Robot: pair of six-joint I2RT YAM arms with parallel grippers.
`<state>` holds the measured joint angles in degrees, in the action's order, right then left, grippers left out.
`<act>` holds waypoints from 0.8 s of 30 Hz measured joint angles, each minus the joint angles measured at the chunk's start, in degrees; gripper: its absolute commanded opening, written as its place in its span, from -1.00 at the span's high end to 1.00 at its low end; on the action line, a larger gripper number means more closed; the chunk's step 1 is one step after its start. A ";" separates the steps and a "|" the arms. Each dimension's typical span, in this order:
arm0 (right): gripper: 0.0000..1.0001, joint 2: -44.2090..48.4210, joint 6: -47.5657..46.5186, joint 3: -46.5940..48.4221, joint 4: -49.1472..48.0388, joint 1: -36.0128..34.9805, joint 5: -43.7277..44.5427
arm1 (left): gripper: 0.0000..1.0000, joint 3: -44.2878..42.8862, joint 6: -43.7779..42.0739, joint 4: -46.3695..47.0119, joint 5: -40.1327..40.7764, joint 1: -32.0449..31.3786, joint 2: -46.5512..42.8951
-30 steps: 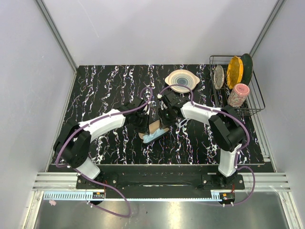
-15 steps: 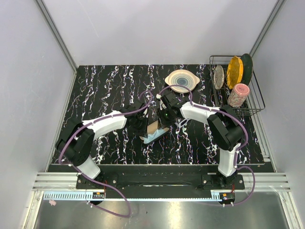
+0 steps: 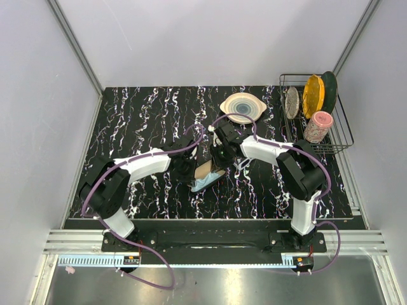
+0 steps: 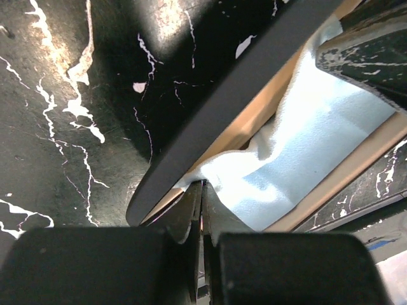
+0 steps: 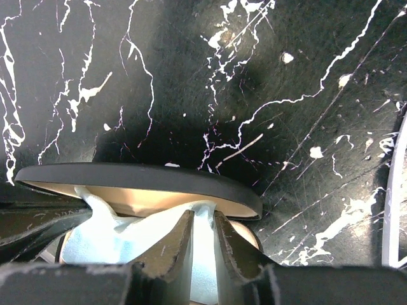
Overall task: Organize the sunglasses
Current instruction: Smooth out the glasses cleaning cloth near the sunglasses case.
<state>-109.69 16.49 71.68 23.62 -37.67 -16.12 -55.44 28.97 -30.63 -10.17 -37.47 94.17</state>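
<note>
Two robot arms meet at the middle of a black marbled table (image 3: 140,114), both working at an open black case (image 4: 244,82) with tan lining.

The left gripper (image 4: 201,194) has its fingers pressed flat together, with nothing visible between them. Their tips sit right at the case's black rim. Just ahead and to the right of them, a corner of the light blue cloth (image 4: 299,152) spills over the lining.

The right gripper (image 5: 202,217) comes in from the opposite side, its fingers a narrow slit apart and its tips reaching into the case. Cloth fills the slit; whether it is pinched cannot be told. The case's curved rim arcs just beyond those fingertips.

The sunglasses lie on the table just right of the right gripper; the crumpled cloth covers what shows of the case's inside.

The two grippers face each other closely across the case, with little room between them. Open tabletop stretches ahead and left of the left fingers, and beyond the rim ahead of the right fingers. A round plate (image 3: 243,107) lies on the far side of the table beyond the right gripper, apart from it. A wire dish rack (image 3: 346,136) stands well away at the table's right edge.
</note>
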 measured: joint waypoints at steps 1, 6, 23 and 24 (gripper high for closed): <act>0.62 -0.02 0.07 0.00 0.00 0.00 0.04 | 1.00 0.00 0.00 -0.11 0.20 0.00 0.13; 0.74 -0.22 0.22 0.00 0.04 0.00 0.57 | 1.00 0.00 0.00 -0.55 1.20 0.00 0.28; 0.92 -0.31 1.79 0.00 -0.52 -0.02 3.45 | 1.00 -0.39 0.00 -0.98 2.05 -1.07 1.01; 0.92 -0.31 1.99 0.00 -0.72 -0.02 3.61 | 1.00 -0.48 0.00 -1.03 2.03 -1.16 1.14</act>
<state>-110.00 18.48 71.68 22.90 -37.69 -12.51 -55.92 28.97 -31.66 -8.14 -38.63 95.31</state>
